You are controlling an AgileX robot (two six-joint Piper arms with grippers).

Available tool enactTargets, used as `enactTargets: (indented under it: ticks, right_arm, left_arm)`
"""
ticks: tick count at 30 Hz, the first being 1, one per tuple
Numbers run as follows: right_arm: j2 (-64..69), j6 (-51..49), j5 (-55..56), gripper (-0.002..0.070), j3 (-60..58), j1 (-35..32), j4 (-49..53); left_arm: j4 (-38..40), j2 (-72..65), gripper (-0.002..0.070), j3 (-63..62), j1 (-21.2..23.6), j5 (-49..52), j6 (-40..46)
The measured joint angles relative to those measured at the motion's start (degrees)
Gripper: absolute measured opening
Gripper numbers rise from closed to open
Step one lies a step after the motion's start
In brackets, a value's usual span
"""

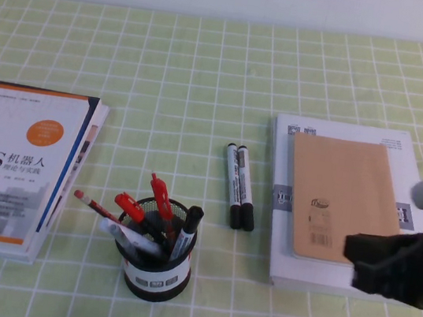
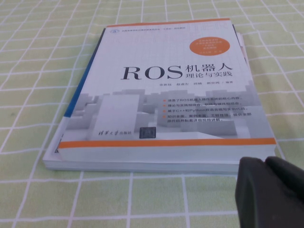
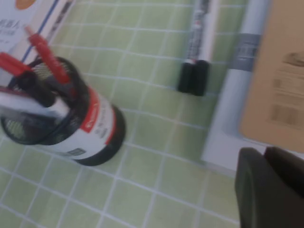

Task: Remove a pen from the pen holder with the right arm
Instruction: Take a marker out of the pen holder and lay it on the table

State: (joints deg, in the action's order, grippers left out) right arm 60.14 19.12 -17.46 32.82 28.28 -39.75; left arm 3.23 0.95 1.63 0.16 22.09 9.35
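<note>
Pen holder (image 1: 155, 255) stands left of the closed right tool (image 1: 350, 255), which should open wide and descend squarely over the black-capped marker (image 1: 188, 231); the closed left tool (image 2: 266, 190) hovers by the ROS book (image 2: 166, 95).

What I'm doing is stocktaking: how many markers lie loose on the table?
2: left marker and right marker, side by side between pen holder and white book. Right gripper hovers by that book; left gripper beside the ROS book.

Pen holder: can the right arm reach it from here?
Probably yes: only bare cloth lies between the shut right gripper, over the notebook, and the holder; markers lie farther back. Left gripper sits by the book.
</note>
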Motion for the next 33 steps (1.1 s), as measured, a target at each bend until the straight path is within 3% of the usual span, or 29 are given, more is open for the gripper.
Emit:
enactTargets:
  ticks: [7,12,16,20,25,33]
  right_arm:
    - [11.79,0.00,7.90,-0.0012,6.04,13.15,-0.37]
    - [17.21,0.13,10.46,0.0004,9.07,18.85,-0.65]
    - [17.89,1.43,14.41,0.0062,9.56,21.71,-0.47]
    - [17.89,1.74,20.71,0.0166,9.56,24.78,1.16]
    - [17.89,1.04,33.64,0.0293,5.14,28.62,5.39]
    - [18.53,-11.57,67.53,0.0324,-10.39,32.12,21.14]
  left_arm:
    - [0.00,0.00,-0.0006,0.00,0.00,0.00,0.00]
    - [0.00,0.00,-0.0006,0.00,0.00,0.00,0.00]
    - [0.00,0.00,-0.0006,0.00,0.00,0.00,0.00]
    - [0.00,0.00,-0.0006,0.00,0.00,0.00,0.00]
    - [0.00,0.00,-0.0006,0.00,0.00,0.00,0.00]
    - [0.00,0.00,-0.0006,0.00,0.00,0.00,0.00]
